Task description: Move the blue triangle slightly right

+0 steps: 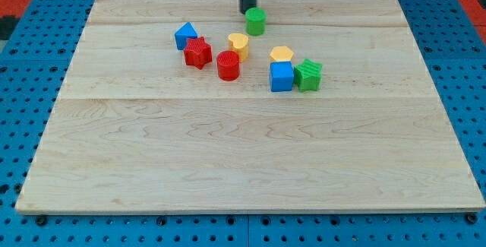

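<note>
The blue triangle (184, 34) sits in the upper left part of the wooden board (250, 163), touching the red star (197, 52) at its lower right. My tip (247, 11) is near the view's top, just left of and touching or nearly touching the green cylinder (256, 21). The tip is well to the right of the blue triangle and slightly above it.
A red cylinder (228, 65) and a yellow heart-like block (238, 45) lie right of the red star. Further right, a yellow hexagon (281, 54), a blue cube (281, 77) and a green star (308, 75) cluster together.
</note>
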Motion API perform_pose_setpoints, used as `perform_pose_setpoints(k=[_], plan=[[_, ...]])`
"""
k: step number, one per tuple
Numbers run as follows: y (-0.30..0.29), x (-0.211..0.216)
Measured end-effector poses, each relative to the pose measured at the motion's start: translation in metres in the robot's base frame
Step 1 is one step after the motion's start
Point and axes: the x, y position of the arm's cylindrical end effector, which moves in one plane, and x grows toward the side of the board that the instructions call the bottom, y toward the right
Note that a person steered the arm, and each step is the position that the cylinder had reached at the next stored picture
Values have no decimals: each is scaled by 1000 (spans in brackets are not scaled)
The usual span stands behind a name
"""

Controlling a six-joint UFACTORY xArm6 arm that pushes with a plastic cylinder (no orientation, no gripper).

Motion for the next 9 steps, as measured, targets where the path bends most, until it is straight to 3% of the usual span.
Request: perform_pose_setpoints(k=[1,2,3,4,5,7,9], plan=[[1,-8],[-98,-37],[-174,11],[-175,72],[-172,73],[-118,64],[-118,16]])
